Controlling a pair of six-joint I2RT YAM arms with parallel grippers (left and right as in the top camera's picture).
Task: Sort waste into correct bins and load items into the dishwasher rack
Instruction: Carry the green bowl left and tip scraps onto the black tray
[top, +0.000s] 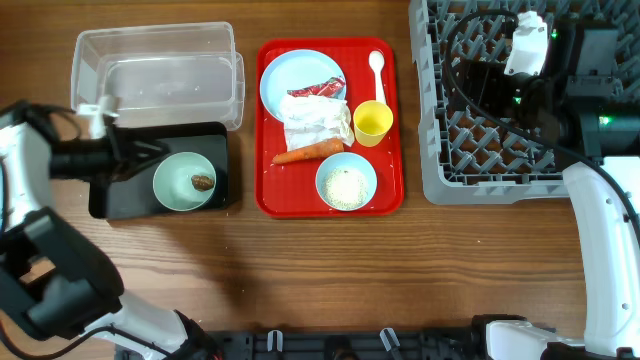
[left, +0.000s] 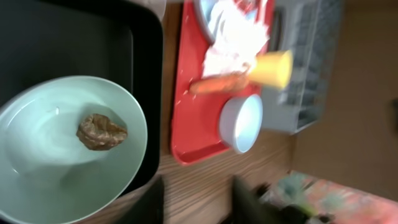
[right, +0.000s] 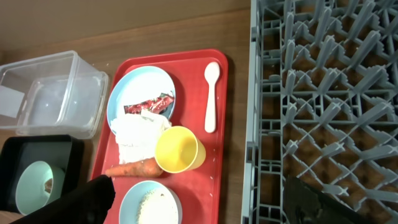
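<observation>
Left edge | shallow black tray (top: 120, 195) holds the mint green round plastic bowl (top: 175, 180), small brown lump (top: 202, 182) loose inside | left gripper (left: 198, 202) fingers spread, empty, beside its rim | right gripper (right: 199, 199) spread too | bowl looks light, stiff, slick: pinch the rim, keep level

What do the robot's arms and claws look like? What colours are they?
The right arm is a long white tube with black blocks, tiny green lights and black cables. The left arm is white and black too. The left claw and right claw each have two dark fingers.
</observation>
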